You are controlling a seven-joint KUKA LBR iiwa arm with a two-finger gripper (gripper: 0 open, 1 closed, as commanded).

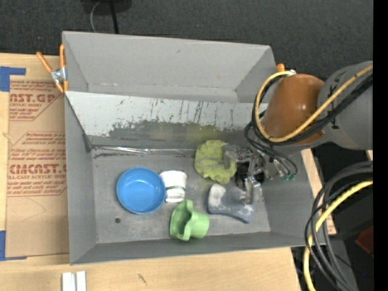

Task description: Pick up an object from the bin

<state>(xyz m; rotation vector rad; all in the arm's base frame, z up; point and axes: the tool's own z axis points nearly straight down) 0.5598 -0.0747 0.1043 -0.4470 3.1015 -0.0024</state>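
My gripper point(250, 187) reaches into the right part of the bin, its fingers pointing down between a crumpled yellow-green cloth point(213, 159) and a clear plastic piece with a white cap point(225, 204). The cloth lies just left of the fingers, touching or nearly touching them. The clear piece lies directly below and in front of the fingertips. Nothing shows between the fingers.
A blue bowl point(140, 190) sits at the bin's left floor, with a white cup point(174, 185) against its right side. A green cup point(188, 222) lies tipped near the front wall. The arm's orange cover and cables hang over the bin's right wall.
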